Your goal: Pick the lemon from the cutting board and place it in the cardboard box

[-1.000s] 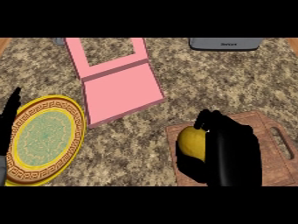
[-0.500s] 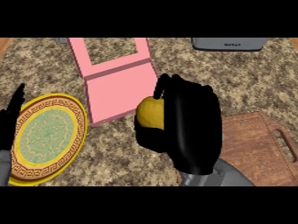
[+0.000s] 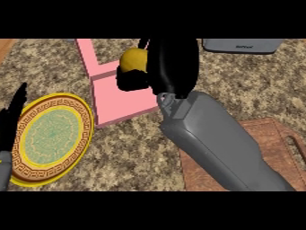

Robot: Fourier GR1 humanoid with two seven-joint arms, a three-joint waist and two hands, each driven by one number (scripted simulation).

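Grips lemon (image 3: 134,58) in curled right hand (image 3: 173,63) over pink cardboard box (image 3: 119,102); rests left hand (image 3: 6,120) straight-fingered by plate (image 3: 52,134); cannot read label on appliance (image 3: 241,45).

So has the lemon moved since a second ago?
Yes. Held in the right hand, the lemon has gone from over the cutting board up and to the left, and is now over the pink cardboard box.

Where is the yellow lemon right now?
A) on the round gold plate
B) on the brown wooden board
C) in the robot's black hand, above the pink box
C: the black right hand curls round the round yellow lemon above the pink open box.
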